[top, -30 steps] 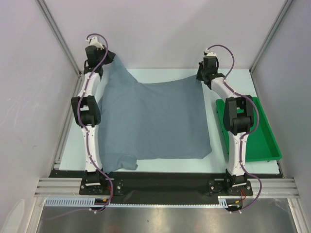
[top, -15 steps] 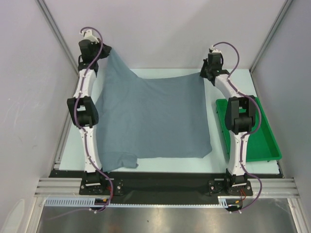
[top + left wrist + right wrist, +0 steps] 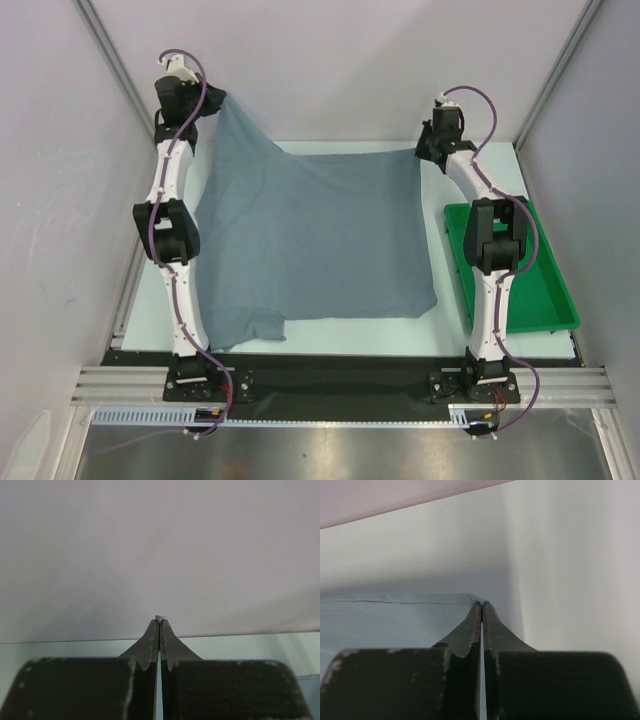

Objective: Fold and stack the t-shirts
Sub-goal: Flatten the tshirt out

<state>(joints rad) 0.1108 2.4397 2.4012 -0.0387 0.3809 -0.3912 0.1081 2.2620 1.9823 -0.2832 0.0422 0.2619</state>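
Note:
One slate blue-grey t-shirt [image 3: 320, 235] lies spread over most of the table, its far edge lifted at both corners. My left gripper [image 3: 212, 98] is shut on the far left corner and holds it high above the table; in the left wrist view a sliver of blue cloth [image 3: 160, 617] shows at the closed fingertips [image 3: 152, 630]. My right gripper [image 3: 420, 150] is shut on the far right corner, lower, near the table's back edge; the right wrist view shows the hem [image 3: 395, 615] running into its closed tips. A sleeve [image 3: 250, 325] lies bunched at the near left.
A green plastic tray [image 3: 545, 285] lies on the table at the right, beside the right arm. White walls close in the back and both sides. The table's near edge meets a black strip by the arm bases.
The left gripper has moved slightly further back with the shirt's far left corner, also rising; the right one has stayed about where it was. The shirt's far edge has stretched out and its near edge has slid slightly away from me.

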